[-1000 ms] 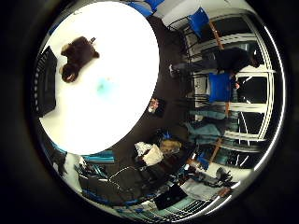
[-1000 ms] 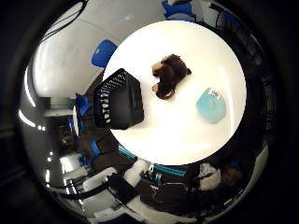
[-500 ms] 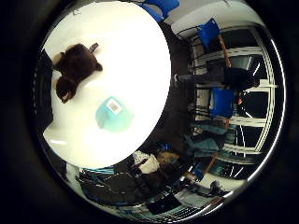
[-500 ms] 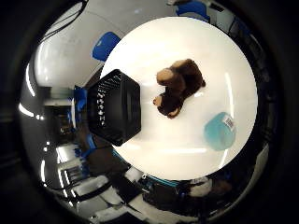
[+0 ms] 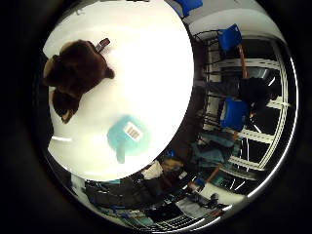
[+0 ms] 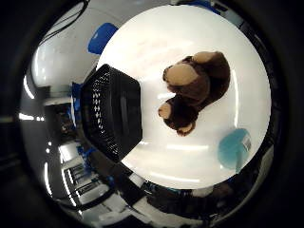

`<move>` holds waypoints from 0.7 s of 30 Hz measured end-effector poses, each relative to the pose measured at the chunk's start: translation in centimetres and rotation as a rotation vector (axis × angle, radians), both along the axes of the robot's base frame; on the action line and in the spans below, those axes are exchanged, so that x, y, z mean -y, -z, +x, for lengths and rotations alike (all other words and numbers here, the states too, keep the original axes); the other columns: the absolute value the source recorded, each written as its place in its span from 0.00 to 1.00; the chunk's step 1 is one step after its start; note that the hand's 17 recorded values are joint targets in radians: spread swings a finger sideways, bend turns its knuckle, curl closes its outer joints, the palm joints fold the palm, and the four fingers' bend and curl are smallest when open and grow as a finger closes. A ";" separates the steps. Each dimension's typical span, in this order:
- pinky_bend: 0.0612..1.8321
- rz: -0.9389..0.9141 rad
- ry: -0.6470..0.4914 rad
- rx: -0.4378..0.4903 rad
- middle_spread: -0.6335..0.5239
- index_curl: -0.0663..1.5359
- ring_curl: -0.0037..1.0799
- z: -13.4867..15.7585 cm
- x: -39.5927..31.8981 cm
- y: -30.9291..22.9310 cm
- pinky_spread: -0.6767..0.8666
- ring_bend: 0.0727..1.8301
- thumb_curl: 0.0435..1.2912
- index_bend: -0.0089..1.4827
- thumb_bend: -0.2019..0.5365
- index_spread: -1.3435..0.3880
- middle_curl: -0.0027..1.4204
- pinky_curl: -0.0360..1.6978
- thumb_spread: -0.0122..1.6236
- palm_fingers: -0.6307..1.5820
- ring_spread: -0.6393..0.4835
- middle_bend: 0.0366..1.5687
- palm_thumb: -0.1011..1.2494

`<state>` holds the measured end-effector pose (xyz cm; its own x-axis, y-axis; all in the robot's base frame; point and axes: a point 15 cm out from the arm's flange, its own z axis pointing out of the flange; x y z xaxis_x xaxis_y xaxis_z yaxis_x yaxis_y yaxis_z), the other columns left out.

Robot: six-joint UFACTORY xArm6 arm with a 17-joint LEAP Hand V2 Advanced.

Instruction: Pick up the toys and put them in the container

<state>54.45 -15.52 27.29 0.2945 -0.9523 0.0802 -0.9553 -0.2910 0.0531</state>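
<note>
A brown plush monkey point(image 6: 195, 87) lies on the round white table point(image 6: 180, 161), beside a black mesh container point(image 6: 114, 112). It also shows in the little finger side palm view point(image 5: 73, 73). A small teal toy with a white label point(image 5: 127, 137) lies on the table a little away from the monkey; it also appears near the table's edge in the thumb side palm view point(image 6: 234, 149). The plush fills a fair part of each view, so the palm is fairly near above it.
The table's edge point(image 5: 180, 107) drops to a dark floor. Blue chairs point(image 5: 232, 112) stand around it, and one blue chair point(image 6: 100, 38) stands behind the container. Windows line the far wall.
Both views have closed in on the table: the plush monkey, container and teal toy all look larger now. The things themselves have not moved.
</note>
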 end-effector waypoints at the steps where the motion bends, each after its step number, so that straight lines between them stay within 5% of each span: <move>1: 0.30 -0.001 -0.007 0.000 0.67 0.19 0.24 0.3 -0.3 0.4 0.74 0.14 0.21 0.11 0.23 0.58 0.21 0.19 0.52 0.27 0.78 0.10 0.23; 15: 0.28 0.011 -0.063 0.011 0.61 0.20 0.25 4.0 -3.0 6.8 0.74 0.15 0.21 0.11 0.23 0.57 0.22 0.19 0.54 0.29 0.74 0.11 0.25; 21: 0.24 0.006 -0.078 0.006 0.50 0.21 0.26 3.7 -3.6 6.8 0.72 0.20 0.21 0.12 0.23 0.57 0.24 0.17 0.55 0.43 0.65 0.16 0.27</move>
